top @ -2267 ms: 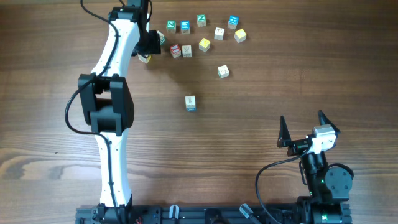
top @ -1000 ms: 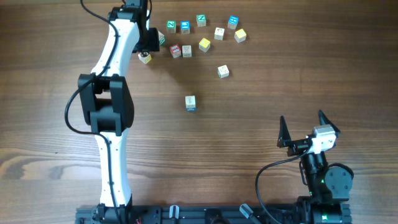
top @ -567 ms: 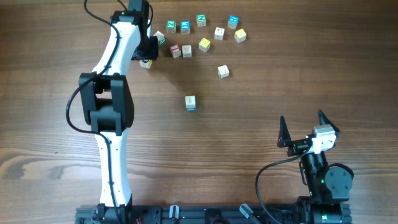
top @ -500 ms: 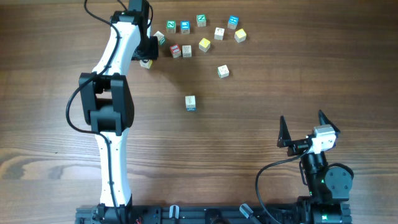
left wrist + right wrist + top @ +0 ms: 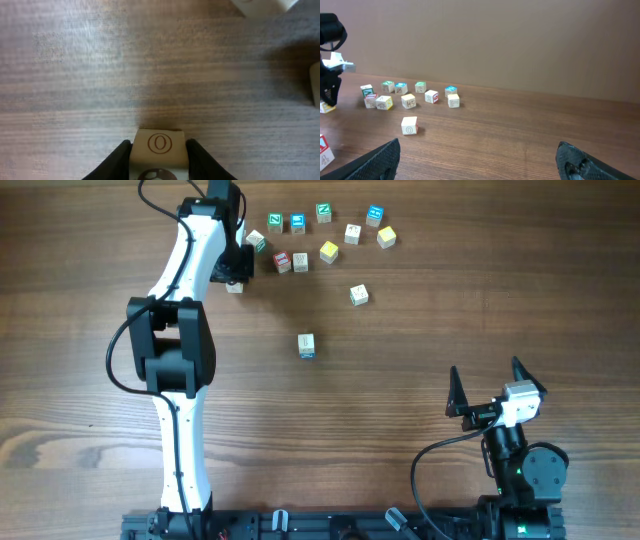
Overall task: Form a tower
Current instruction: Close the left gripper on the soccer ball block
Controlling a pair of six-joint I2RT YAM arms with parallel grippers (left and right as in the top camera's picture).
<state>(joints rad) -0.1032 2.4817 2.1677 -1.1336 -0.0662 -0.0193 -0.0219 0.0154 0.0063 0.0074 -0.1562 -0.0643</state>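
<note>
Closing from a wider gap, the left gripper (image 5: 159, 146) now has its jaws gripping the O cube (image 5: 159, 157) at far left; the right gripper (image 5: 485, 368) stays wide open. No tower stands on the counter (image 5: 450, 280) yet; the other cubes lie scattered.

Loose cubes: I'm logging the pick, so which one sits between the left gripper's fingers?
The leftmost cube, showing an O to the left wrist camera: the left gripper's fingers flank it, while the others lie clear.
</note>
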